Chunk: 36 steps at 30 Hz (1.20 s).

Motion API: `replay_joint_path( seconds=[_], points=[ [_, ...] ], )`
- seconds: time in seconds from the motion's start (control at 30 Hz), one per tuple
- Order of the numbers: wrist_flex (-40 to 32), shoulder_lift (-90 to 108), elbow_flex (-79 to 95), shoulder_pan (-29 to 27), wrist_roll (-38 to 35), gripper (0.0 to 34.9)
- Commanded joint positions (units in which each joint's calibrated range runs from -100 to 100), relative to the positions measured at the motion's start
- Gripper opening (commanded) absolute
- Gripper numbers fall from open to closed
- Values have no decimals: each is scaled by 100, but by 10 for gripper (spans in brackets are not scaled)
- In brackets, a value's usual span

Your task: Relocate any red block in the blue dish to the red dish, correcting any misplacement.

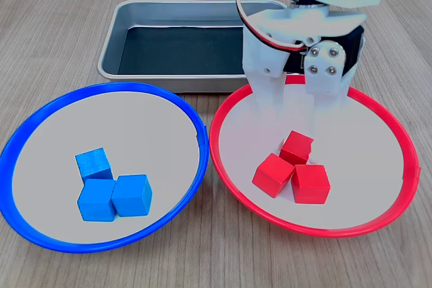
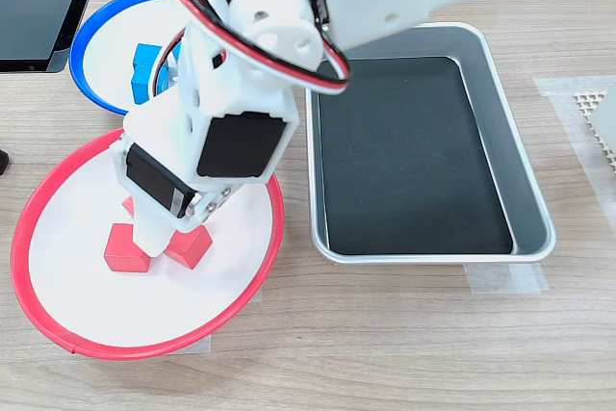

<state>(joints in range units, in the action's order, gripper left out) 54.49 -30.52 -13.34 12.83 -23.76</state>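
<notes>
Three red cubes sit in the red dish [image 1: 398, 139]; none is in the blue dish [image 1: 40, 126].

The gripper [image 1: 297, 123], jaws apart over the rear red block [image 1: 297, 146], should lift straight up, nudging nothing. Wooden tabletop [image 1: 61, 25]; metal tray [image 1: 128, 21] behind.

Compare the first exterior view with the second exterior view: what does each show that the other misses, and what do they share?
Only the first exterior view shows all three blue cubes and three red cubes unobstructed. Only the second exterior view shows the metal tray whole, with its dark liner, plus a dark object at its upper left; there the arm hides part of the blocks. Both exterior views show the blue dish, the red dish, and the gripper lowered over the red dish, open in the first exterior view.
</notes>
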Motion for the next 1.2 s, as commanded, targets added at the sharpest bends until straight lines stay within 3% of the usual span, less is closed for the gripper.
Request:
replay_joint_path(
  seconds=[0.0, 0.5, 0.73, 0.97, 1.17],
  points=[
    [61, 233, -218, -17, 15, 97],
    [-228, 3116, 1894, -140, 288, 4],
    [-1227, 5163, 4297, -714, 830, 4],
    [-1780, 7244, 6709, -1184, 1451, 4],
    [-1697, 8898, 8184, -1344, 1958, 4]
  ],
)
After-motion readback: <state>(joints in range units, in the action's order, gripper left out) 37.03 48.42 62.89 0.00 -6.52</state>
